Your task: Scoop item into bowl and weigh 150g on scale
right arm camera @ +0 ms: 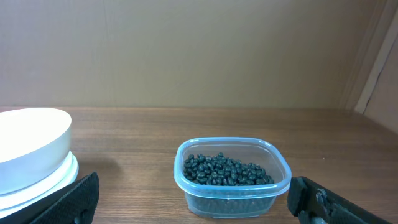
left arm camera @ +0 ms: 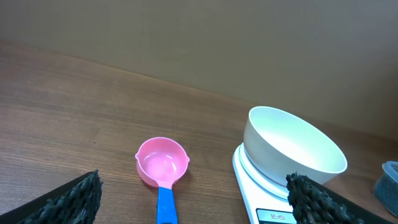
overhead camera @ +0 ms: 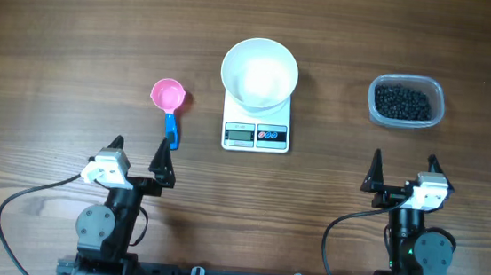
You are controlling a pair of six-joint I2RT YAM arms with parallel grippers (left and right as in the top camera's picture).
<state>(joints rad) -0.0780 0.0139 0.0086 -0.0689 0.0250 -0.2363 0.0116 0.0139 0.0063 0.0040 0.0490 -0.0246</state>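
Nothing is scooped yet: the left end effector (overhead camera: 141, 146) and right end effector (overhead camera: 403, 165) hover empty, fingers wide apart, at the bench's (overhead camera: 58, 41) 6 o'clock edge. The bowl (overhead camera: 259, 70) sits empty on the scale (overhead camera: 255, 137) at centre, the item (overhead camera: 402, 102) lies heaped in a clear tub (right arm camera: 233, 198) at the scale's 3 o'clock, and the pink scoop (overhead camera: 169, 96) rests at its 9 o'clock (blue handle toward the left arm). The step in hand looks like fetching the scoop, which likely calls for the left end effector to descend and close on that handle; the scale's display and button markings are too small to read, and no brand shows.
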